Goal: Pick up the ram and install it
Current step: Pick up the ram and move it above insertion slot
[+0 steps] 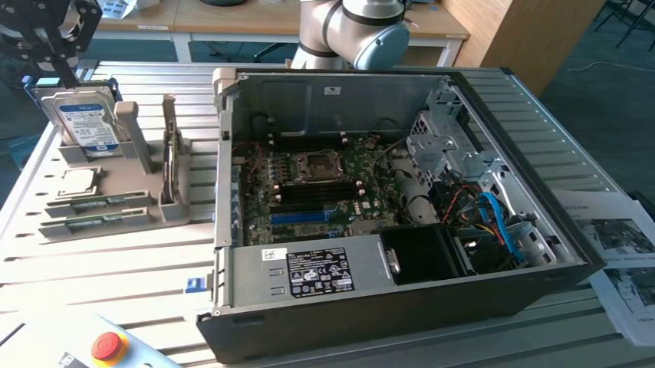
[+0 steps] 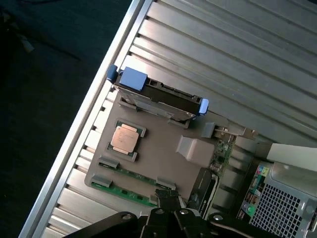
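The hand (image 1: 67,69) is observed raised over the middle of the tray (image 1: 128,218), on the ram's side of the upright hard drive (image 1: 87,123). Its fingers are pressed together and nothing is pinched between them.

The ram (image 1: 100,203) is found lying flat in a slot of the tray, just beside the CPU (image 1: 80,182) on the side away from the hard drive. A second green stick (image 1: 87,224) is seated in the next slot, parallel to it. Both are well apart from the hand.

The tray is set on the worktop (image 1: 103,276), to the exterior view's left of the open case (image 1: 409,299). No contact between hand and ram is noted.
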### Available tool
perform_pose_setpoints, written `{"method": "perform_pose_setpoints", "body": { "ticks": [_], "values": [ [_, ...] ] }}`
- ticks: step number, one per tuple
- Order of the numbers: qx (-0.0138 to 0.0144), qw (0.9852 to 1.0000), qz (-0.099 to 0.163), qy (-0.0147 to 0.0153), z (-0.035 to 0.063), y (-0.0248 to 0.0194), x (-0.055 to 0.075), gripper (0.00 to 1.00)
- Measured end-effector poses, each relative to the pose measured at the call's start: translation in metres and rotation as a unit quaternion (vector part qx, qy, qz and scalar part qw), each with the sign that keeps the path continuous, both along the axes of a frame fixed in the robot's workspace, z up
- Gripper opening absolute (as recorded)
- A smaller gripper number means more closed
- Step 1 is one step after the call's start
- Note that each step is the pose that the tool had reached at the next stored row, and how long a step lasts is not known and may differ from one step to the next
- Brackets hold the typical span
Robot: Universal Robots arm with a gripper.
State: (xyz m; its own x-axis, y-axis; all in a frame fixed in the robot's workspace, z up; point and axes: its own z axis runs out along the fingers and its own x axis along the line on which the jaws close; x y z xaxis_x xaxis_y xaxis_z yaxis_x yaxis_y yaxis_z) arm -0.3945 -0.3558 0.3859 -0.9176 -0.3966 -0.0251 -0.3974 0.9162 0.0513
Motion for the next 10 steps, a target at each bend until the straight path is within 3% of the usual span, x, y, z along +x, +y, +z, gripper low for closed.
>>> {"method": "perform_pose_setpoints", "body": {
  "ticks": [6, 10],
  "values": [
    [0.003, 0.9997, 0.022, 0.0, 0.0, 0.0, 0.0, 0.1],
    [0.0068, 0.9993, 0.038, 0.0, 0.0, 0.0, 0.0, 0.1]
  ]
}}
